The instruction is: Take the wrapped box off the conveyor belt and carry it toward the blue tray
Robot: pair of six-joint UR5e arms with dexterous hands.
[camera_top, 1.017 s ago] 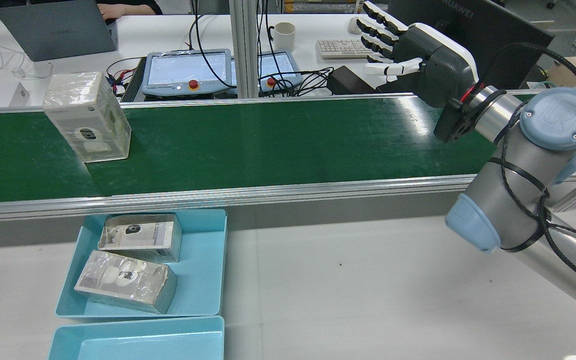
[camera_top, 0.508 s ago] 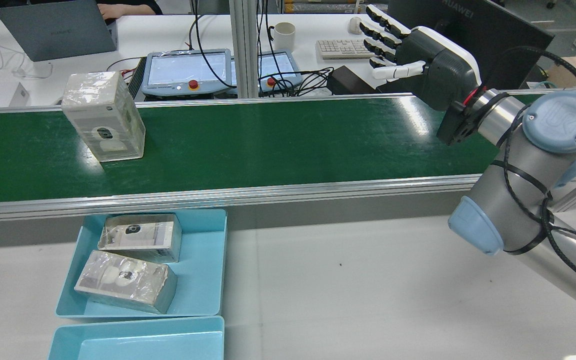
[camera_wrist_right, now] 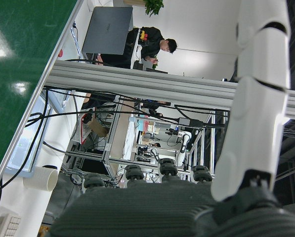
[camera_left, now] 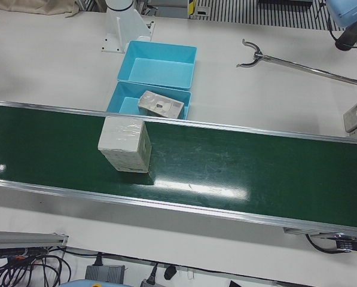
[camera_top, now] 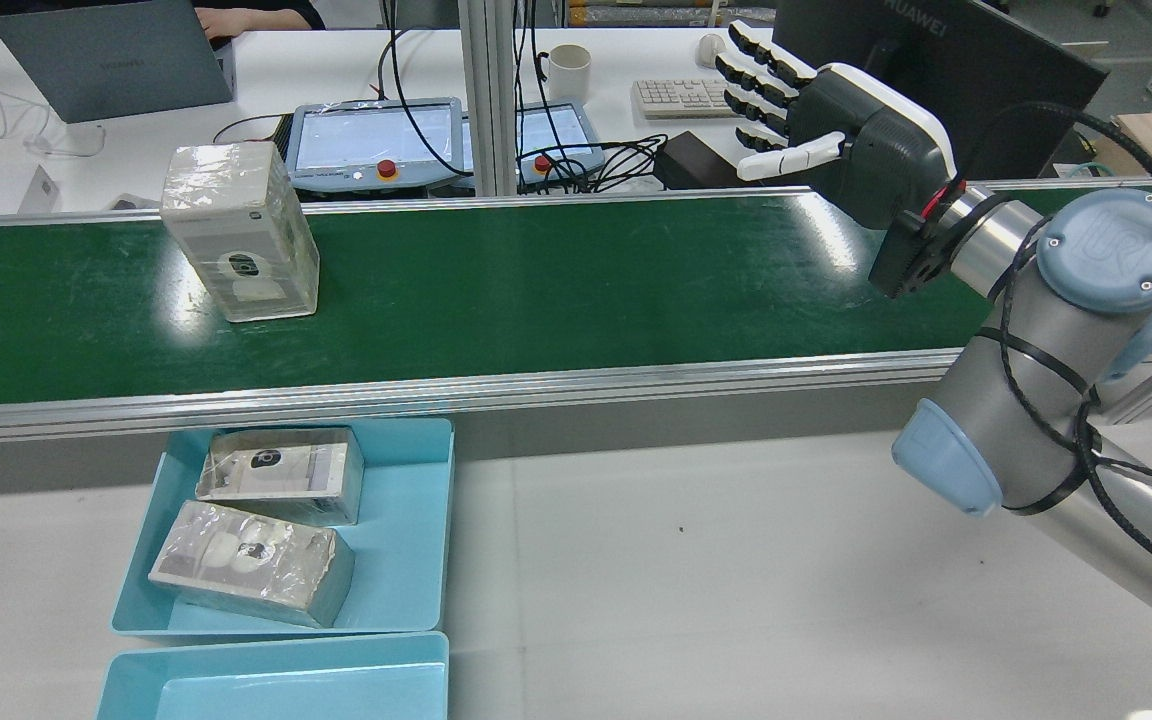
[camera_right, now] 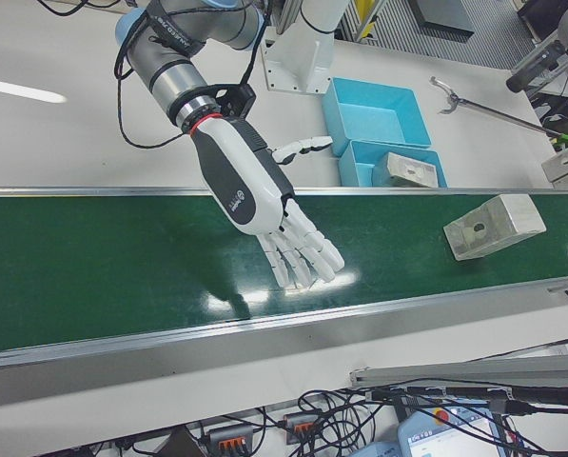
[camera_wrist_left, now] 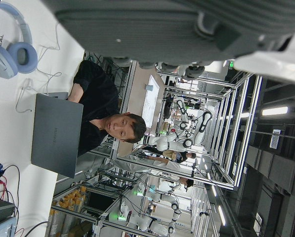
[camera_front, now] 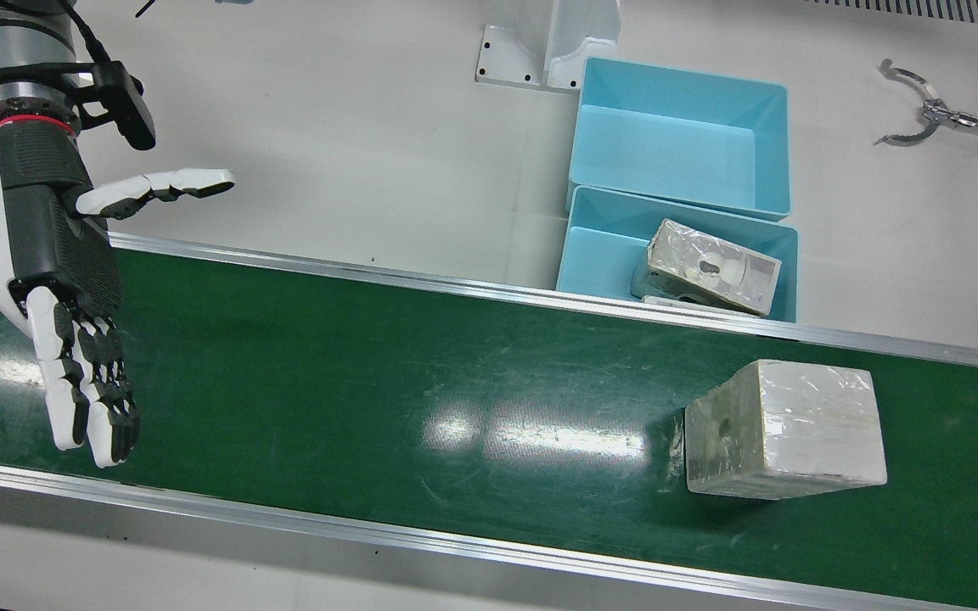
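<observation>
Right hand [camera_top: 826, 120] spread wide open, empty, hovering over conveyor belt [camera_top: 556, 290] at upper right of rear view. Wrapped box [camera_top: 239, 230] upright on belt, upper left, well apart. Blue tray [camera_top: 416, 540] lower left holds two boxes. Left hand: open, empty.

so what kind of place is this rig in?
Likely a robotics lab, not a factory: a short green conveyor belt beside an office desk with a laptop, teach pendants, and other robots behind.
</observation>
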